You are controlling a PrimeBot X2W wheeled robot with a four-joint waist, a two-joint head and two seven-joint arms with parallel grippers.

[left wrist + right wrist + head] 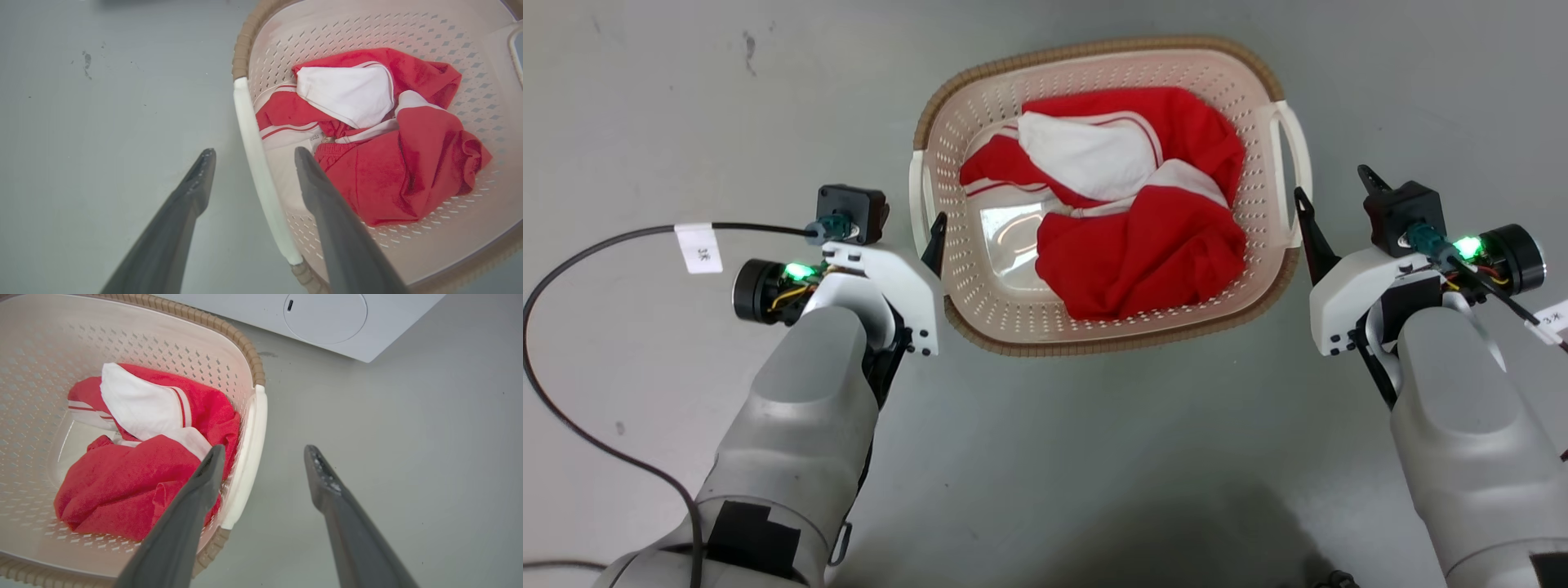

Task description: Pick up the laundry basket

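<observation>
The laundry basket (1094, 347), cream perforated plastic with a brown woven-look rim, stands on the grey floor and holds red and white clothes (1127, 212). My left gripper (934, 241) is at its left side. In the left wrist view the left gripper (253, 152) is open, one finger outside and one inside the basket, with the white left handle (263, 183) running between them. My right gripper (1305, 219) is at the right side. Seen from the right wrist, the right gripper (264, 449) is open astride the white right handle (249, 457), untouched.
A white washer (327, 318) stands on the floor beyond the basket in the right wrist view. A black cable (572, 261) loops over the floor left of my left arm. Bare grey floor (1094, 457) lies between my arms.
</observation>
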